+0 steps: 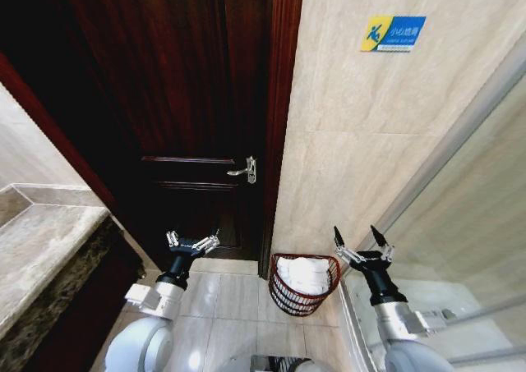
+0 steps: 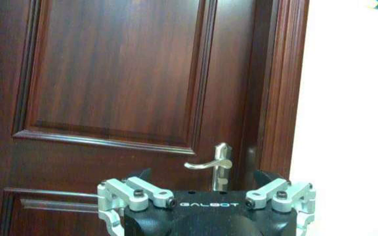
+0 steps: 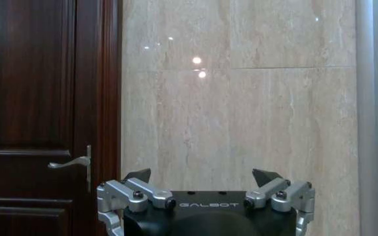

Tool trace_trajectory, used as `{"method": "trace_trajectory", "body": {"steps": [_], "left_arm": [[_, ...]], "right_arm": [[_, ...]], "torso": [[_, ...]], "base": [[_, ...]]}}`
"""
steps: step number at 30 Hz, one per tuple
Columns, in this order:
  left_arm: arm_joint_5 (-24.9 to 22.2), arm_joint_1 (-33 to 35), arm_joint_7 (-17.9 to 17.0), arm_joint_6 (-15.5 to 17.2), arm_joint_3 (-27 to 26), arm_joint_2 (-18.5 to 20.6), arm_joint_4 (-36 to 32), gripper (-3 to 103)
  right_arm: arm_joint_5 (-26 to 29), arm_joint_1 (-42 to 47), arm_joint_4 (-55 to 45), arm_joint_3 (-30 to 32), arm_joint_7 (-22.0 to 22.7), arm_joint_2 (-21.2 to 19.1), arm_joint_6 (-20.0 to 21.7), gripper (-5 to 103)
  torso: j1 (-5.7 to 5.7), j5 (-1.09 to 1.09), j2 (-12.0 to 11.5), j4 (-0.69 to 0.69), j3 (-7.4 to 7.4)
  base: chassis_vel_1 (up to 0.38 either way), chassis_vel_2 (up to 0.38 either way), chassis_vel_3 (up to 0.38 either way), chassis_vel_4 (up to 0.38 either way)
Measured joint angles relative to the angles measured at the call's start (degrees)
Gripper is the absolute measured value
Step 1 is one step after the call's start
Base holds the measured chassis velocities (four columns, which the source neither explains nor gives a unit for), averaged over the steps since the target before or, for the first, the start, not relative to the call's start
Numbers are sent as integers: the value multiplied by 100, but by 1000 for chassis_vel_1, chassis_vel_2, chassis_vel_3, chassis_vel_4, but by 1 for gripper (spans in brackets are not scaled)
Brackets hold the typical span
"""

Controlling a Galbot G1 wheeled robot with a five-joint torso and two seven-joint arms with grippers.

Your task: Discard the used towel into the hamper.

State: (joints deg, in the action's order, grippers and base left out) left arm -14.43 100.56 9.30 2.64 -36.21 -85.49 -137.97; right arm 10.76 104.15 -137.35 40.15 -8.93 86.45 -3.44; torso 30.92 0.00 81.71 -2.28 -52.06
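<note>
A dark wooden door [image 1: 177, 101] fills the upper left and centre of the head view, with a pale tiled wall [image 1: 370, 142] taking the upper right and a stone counter [image 1: 41, 249] cutting in at the lower left. On the floor tiles at lower centre, just right of the door frame and against the foot of the wall, stands the hamper [image 1: 303, 284], and a white towel [image 1: 303, 273] already lies folded inside it, below the rim. Judged from that, the drop looks done, and the step in hand is to come away cleanly. The right gripper [image 1: 362, 242] hangs at lower right, beside and well above the hamper's right rim, fingers spread wide and holding nothing; the left gripper [image 1: 192, 241] sits at lower left-centre in front of the door, also spread and empty, well apart from the basket. To do this well, the right arm should lift straight up and back rather than sweep sideways; its fingertips are well above the rim, but a light basket would tip or slide easily. The silver door handle [image 1: 244, 172], above both grippers at centre, is worth keeping clear of as the arms retract.
</note>
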Motion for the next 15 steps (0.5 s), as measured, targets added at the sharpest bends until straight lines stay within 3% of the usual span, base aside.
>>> {"method": "trace_trajectory", "body": {"steps": [15], "left_arm": [[0, 0, 0, 0, 0, 0, 0, 100]], "right_arm": [[0, 0, 0, 0, 0, 0, 0, 100]], "torso": [[0, 0, 0, 1, 0]], "base": [[39, -31, -38, 33]]}}
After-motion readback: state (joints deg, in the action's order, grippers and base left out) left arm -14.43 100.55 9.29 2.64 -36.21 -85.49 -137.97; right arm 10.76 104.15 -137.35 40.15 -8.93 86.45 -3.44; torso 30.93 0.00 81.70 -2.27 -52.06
